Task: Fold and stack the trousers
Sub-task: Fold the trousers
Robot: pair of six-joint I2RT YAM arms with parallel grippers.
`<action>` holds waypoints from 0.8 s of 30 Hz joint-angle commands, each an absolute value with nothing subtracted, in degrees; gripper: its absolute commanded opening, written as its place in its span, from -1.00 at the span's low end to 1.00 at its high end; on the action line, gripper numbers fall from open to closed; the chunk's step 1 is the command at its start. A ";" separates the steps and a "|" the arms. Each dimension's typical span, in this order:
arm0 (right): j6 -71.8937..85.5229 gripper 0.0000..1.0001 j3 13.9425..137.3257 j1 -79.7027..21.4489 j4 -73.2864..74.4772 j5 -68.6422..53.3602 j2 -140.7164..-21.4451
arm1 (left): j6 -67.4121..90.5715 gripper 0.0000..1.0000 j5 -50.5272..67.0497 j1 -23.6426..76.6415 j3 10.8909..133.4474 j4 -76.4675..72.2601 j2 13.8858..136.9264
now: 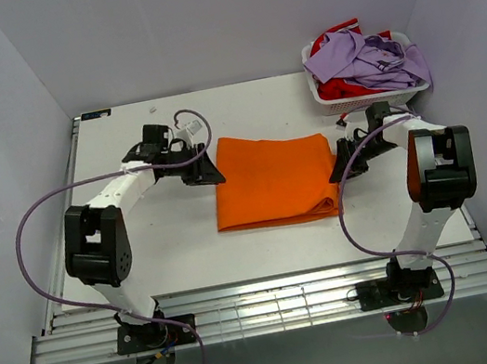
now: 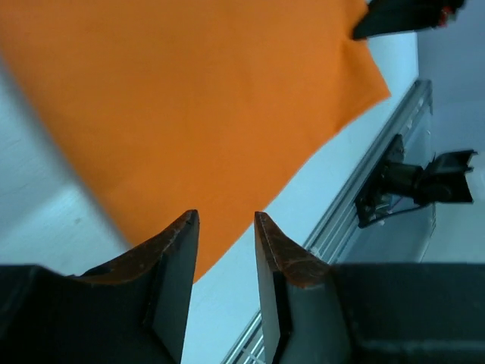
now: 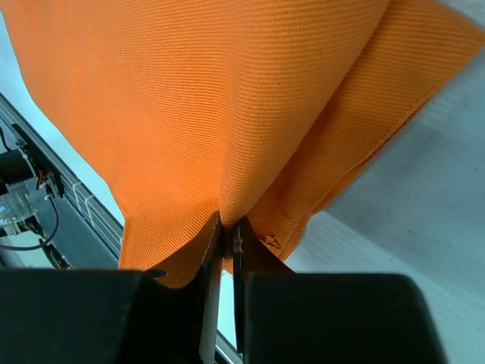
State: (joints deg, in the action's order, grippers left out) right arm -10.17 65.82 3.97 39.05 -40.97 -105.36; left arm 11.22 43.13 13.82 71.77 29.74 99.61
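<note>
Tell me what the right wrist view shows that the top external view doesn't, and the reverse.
Only the right wrist: the right end effector closed on a fold of the trousers, with cloth tenting away from the pinch. Only the top external: the trousers' whole folded rectangle, the left end effector at its left edge, and the basket holding a lilac shirt and a red garment. Both: orange cloth, the white table and the near-edge rail.
</note>
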 commanded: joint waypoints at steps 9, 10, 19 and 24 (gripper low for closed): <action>-10.90 -0.84 67.94 3.69 39.29 -40.87 -106.61 | 37.42 -0.40 53.27 32.93 62.39 -14.92 99.74; -10.99 -0.85 68.03 3.69 39.29 -40.87 -106.70 | 42.05 -0.40 52.83 34.44 63.27 -19.73 103.32; -11.87 -0.84 66.71 3.78 38.59 -41.40 -106.70 | 63.36 -0.49 43.69 44.11 71.18 -42.97 122.59; -11.87 -0.85 65.40 3.78 37.53 -41.49 -107.05 | 64.77 -0.55 40.97 48.60 75.67 -41.05 128.83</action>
